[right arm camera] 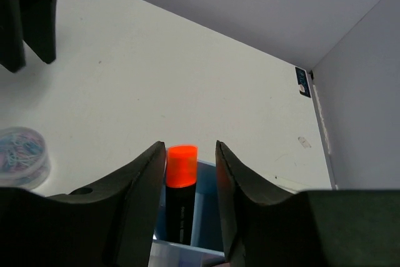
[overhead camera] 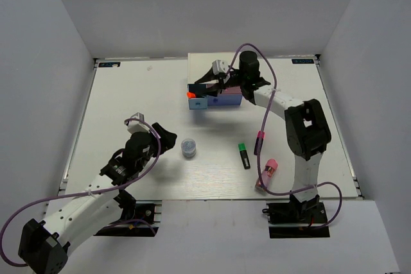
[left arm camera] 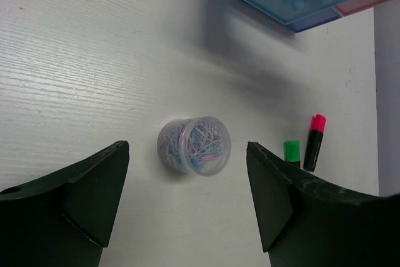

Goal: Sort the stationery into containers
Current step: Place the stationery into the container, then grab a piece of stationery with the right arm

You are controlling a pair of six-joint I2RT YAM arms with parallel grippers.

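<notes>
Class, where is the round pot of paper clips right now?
In the top view, the pot stands left of centre, between the left gripper and the green highlighter, apart from both.

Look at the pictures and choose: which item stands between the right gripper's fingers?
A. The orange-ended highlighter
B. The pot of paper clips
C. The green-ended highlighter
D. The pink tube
A: the right wrist view shows the orange-ended highlighter upright between the fingers of the right gripper, its lower end down in the open light blue drawer.
</notes>
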